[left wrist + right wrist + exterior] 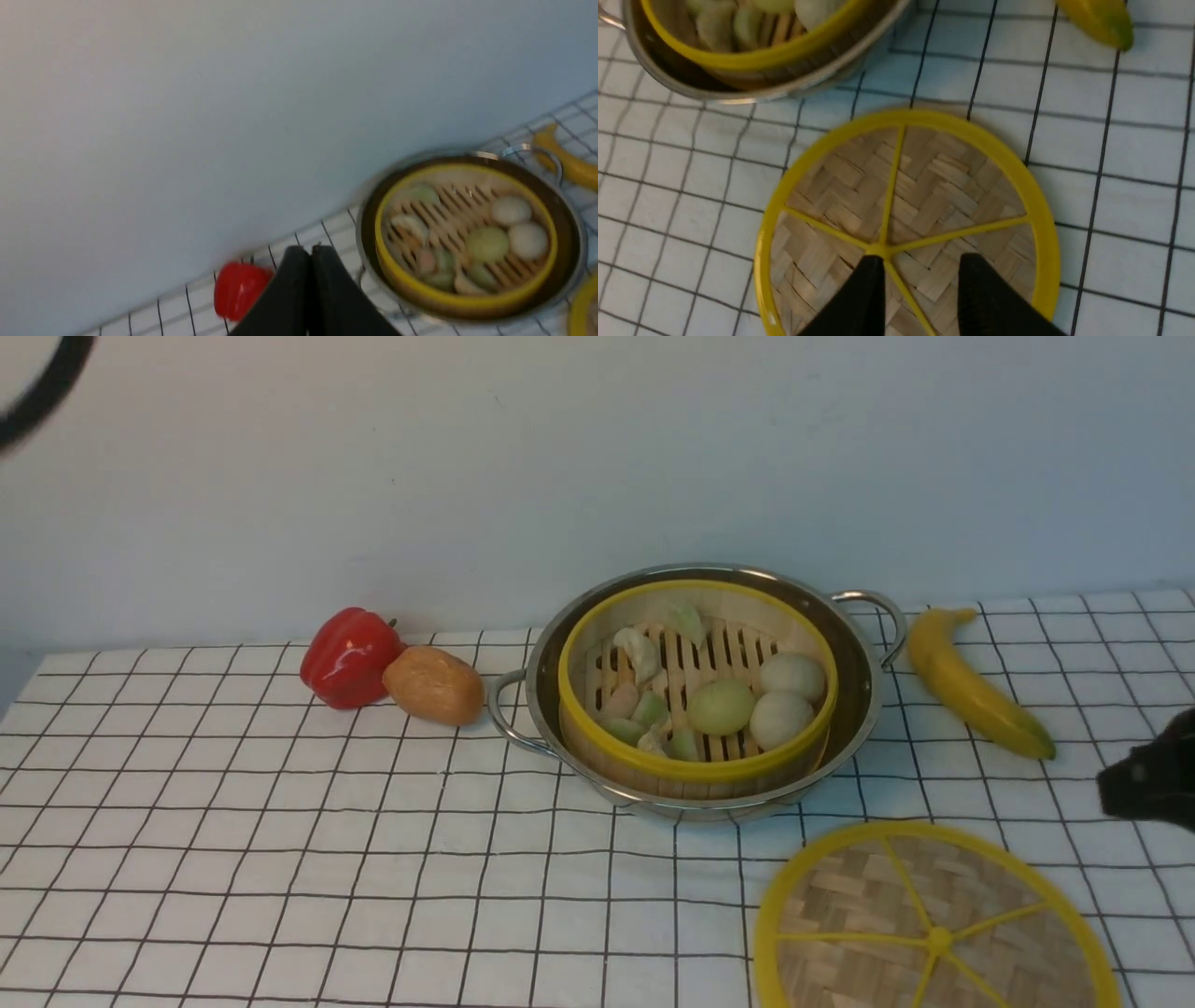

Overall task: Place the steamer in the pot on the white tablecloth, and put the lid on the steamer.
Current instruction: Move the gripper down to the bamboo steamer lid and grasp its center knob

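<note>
One steamer sits inside the one steel pot, which has two loop handles, on the single white tablecloth. In the basket I count two whitish buns, one greenish bun and several small dumplings. One lid, with one centre knob, lies flat on the cloth, near side, to the right. Left of the pot are one red pepper and one brown potato-like item; right, one banana. Of two grippers, the left is closed and empty; the right stands parted above the lid, holding nothing.
</note>
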